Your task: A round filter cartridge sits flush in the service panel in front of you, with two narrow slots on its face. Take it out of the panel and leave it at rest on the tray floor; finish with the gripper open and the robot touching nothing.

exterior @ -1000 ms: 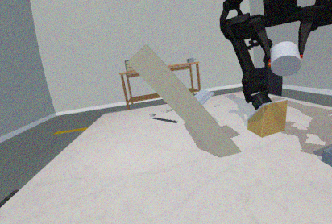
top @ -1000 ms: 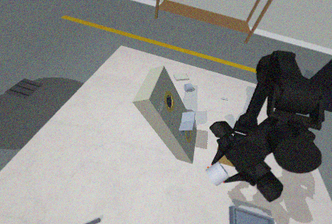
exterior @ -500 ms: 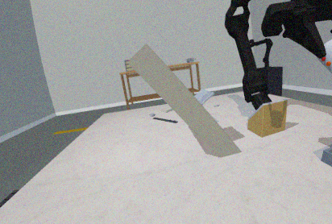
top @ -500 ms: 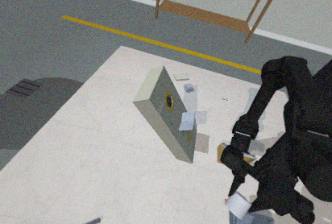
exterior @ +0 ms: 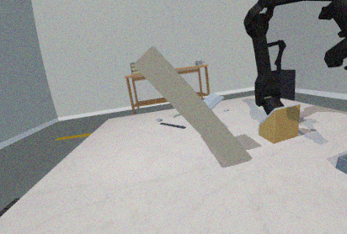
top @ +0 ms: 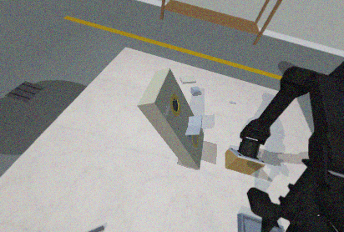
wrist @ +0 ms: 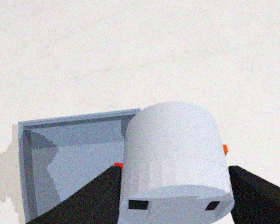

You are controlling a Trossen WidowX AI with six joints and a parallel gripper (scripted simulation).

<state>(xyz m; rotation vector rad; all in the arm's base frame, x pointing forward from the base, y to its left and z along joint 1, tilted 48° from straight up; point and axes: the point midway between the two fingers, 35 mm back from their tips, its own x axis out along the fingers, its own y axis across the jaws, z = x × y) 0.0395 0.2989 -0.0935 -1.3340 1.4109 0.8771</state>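
Note:
The white round filter cartridge [wrist: 173,145] is between my fingers in the wrist view, its two dark slots facing the camera. My gripper [wrist: 175,176] is shut on it. The cartridge hides part of the blue-grey tray [wrist: 81,117] [top: 240,223] [exterior: 343,165], whose visible floor lies to its left. Its height above the tray is hard to tell. In the top view the arm reaches down by the tray, and the cartridge is not discernible. The slanted service panel [top: 161,84] [exterior: 189,108] stands away from the gripper, with a dark round opening [top: 175,105] inside a yellow ring.
A pale plate [top: 194,125] juts from the panel's lower face. A tan wedge block [top: 242,164] [exterior: 280,126] under the arm's dark mount stands between panel and tray. A dark rod [exterior: 173,125] lies behind the panel in the exterior view. A wooden shelf [top: 213,15] stands beyond the table.

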